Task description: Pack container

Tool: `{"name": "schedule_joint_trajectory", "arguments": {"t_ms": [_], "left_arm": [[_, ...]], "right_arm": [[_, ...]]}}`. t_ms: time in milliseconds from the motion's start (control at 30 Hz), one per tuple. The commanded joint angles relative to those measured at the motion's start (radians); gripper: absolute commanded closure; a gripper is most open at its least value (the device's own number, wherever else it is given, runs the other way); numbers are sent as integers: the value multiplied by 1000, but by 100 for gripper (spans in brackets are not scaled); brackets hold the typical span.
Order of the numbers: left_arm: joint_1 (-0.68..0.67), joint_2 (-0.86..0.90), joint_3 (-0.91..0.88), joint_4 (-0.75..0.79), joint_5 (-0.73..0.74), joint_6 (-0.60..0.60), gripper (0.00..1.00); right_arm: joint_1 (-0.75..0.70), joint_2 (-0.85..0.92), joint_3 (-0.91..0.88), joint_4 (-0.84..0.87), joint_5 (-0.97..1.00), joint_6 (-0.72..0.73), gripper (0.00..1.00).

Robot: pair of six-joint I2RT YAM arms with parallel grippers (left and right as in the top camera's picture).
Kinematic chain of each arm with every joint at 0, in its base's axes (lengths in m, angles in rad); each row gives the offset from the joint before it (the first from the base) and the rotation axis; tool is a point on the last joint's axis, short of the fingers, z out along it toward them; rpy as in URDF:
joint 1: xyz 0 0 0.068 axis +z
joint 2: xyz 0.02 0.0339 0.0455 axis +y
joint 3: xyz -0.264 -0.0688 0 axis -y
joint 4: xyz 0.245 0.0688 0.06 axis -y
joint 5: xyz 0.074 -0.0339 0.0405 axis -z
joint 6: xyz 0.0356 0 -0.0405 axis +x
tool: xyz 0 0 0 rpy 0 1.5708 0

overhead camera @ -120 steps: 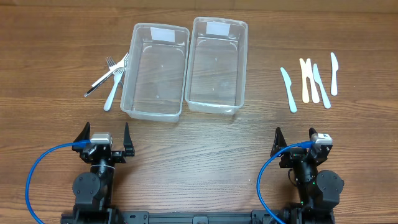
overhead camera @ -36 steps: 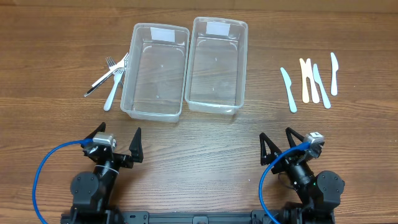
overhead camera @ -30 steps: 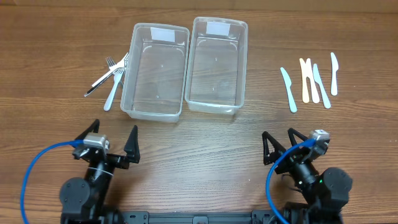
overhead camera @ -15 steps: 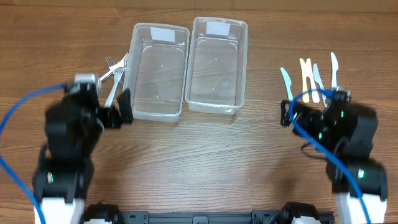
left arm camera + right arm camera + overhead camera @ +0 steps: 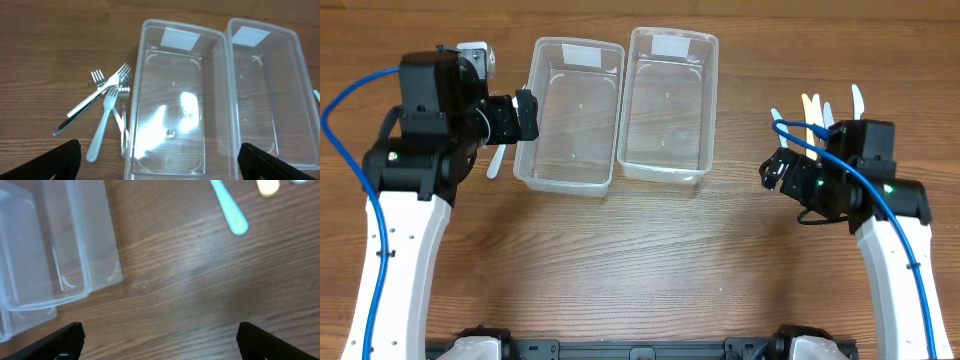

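Observation:
Two clear plastic containers stand side by side, the left one point(image 5: 570, 115) and the right one point(image 5: 668, 105), both empty. Several forks point(image 5: 107, 107) lie left of the left container point(image 5: 175, 100); my left arm hides most of them in the overhead view. Several plastic knives point(image 5: 810, 105) lie at the right, partly under my right arm. My left gripper point(image 5: 500, 125) is open and empty above the near end of the left container point(image 5: 160, 165). My right gripper point(image 5: 790, 175) is open and empty over bare table point(image 5: 160, 340), near a pale blue knife point(image 5: 227, 205).
The wooden table point(image 5: 650, 260) runs under everything. A corner of the right container point(image 5: 75, 245) shows at the left of the right wrist view. A yellow knife tip point(image 5: 267, 186) shows at its top edge. Blue cables trail from both arms.
Both arms have lifted from their rest pose at the front edge and swung toward the back. The left moved toward the forks and left container, the right toward the knives.

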Motion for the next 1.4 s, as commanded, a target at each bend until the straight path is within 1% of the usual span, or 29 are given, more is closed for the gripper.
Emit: {"name": "schedule_joint_trajectory", "arguments": {"t_ms": [0, 67, 167, 267, 333, 400, 500, 533, 633, 667, 700, 733, 767, 833, 967, 1200, 1333, 1367], "left_arm": [[48, 45, 24, -4, -114, -1, 0], [98, 84, 25, -18, -117, -58, 0], [185, 187, 42, -75, -79, -56, 0], [219, 306, 85, -145, -86, 23, 0], [218, 387, 124, -170, -124, 66, 1], [209, 447, 155, -169, -153, 103, 1], [200, 560, 211, -154, -158, 225, 1], [200, 591, 223, -151, -160, 249, 0], [200, 671, 244, -144, -132, 258, 0], [200, 692, 244, -136, -103, 278, 2], [194, 716, 244, -127, -77, 313, 7], [187, 732, 244, -118, -75, 328, 12], [179, 744, 244, -108, -81, 335, 15], [162, 765, 244, -83, -106, 338, 15], [132, 789, 244, -54, -111, 383, 18], [112, 832, 244, -40, -129, 383, 20], [113, 855, 244, -40, -135, 386, 25], [113, 858, 244, -42, -135, 387, 28]], "right_arm": [[-4, 32, 28, 0, -1, -7, 0], [-4, 33, 28, 1, -1, -7, 0], [-4, 33, 28, 6, 12, -7, 0], [-4, 33, 28, 19, 22, -7, 0], [-4, 33, 28, 20, 22, -7, 0], [-4, 33, 28, 20, 21, -7, 0], [-4, 33, 28, 20, 22, -7, 0], [-4, 33, 28, 20, 22, -7, 0], [-4, 33, 28, 21, 22, -7, 0], [-4, 33, 28, 20, 22, -7, 0], [-4, 33, 28, 20, 21, -7, 0], [-4, 33, 28, 21, 22, -7, 0], [-4, 33, 28, 22, 22, -7, 0], [-4, 33, 28, 23, 21, -7, 0], [-4, 33, 28, 23, 22, -7, 0], [-4, 33, 28, 23, 21, -7, 0], [-4, 33, 28, 23, 21, -7, 0], [-4, 33, 28, 23, 21, -7, 0]]}}
